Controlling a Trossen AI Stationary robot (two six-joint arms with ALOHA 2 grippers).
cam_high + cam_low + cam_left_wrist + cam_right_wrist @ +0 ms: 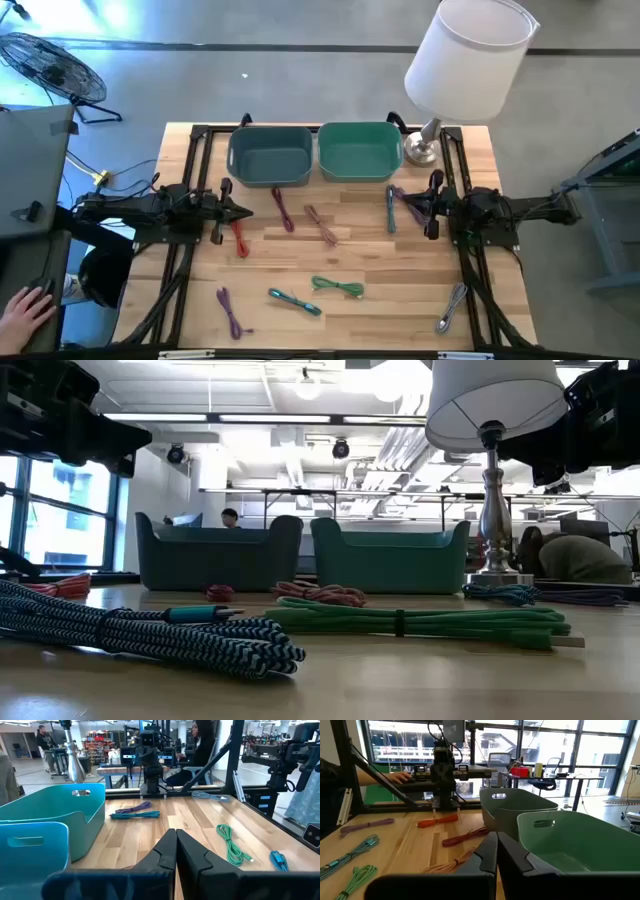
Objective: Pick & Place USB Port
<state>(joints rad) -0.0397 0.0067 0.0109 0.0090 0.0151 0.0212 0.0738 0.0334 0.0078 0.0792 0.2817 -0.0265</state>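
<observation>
Several bundled USB cables lie flat on the wooden table: red [240, 238], maroon [285, 210], copper [321, 224], teal and purple [396, 205], green [338, 287], blue striped [295, 300], purple [230, 312] and grey [450, 310]. My left gripper [247, 211] is shut and hovers at the table's left, its tip next to the red cable. In its wrist view the left gripper [176, 839] holds nothing. My right gripper [410, 203] is shut, over the teal and purple cables; in the wrist view the right gripper [496, 841] holds nothing.
A blue-grey bin [270, 155] and a green bin [360, 150] stand side by side at the far edge. A lamp [465, 60] stands at the far right corner. Black frame rails run along both table sides. A person's hand [25, 305] shows beyond the left edge.
</observation>
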